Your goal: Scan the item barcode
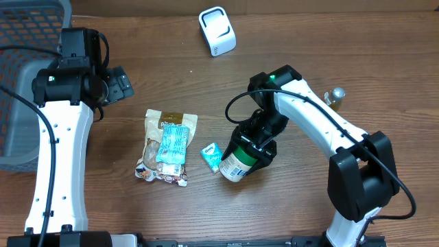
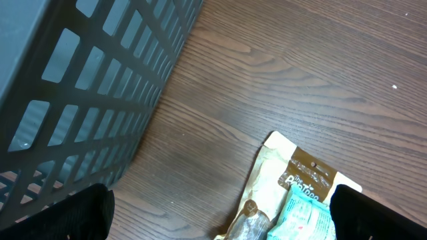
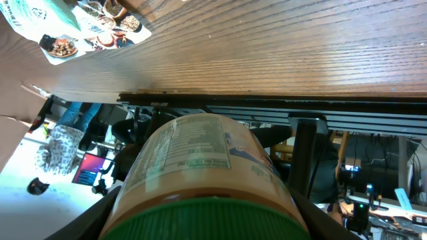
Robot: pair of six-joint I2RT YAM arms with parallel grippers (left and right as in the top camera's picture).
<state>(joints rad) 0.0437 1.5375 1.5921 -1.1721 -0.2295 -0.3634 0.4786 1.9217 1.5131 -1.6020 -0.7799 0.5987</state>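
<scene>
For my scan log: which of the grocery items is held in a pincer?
The green-lidded round jar, clamped in the right pincer. The tan snack pouch and the small teal packet lie free on the wooden table.

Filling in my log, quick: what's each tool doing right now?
Left tool: open, holding nothing.
Right tool: closed on the round labelled jar with the green lid.

White shells on left arm (image 1: 58, 158) and right arm (image 1: 312, 113), black joints, thin black cables (image 1: 236, 103), green light (image 1: 273, 77), black left claw (image 1: 119, 84).
</scene>
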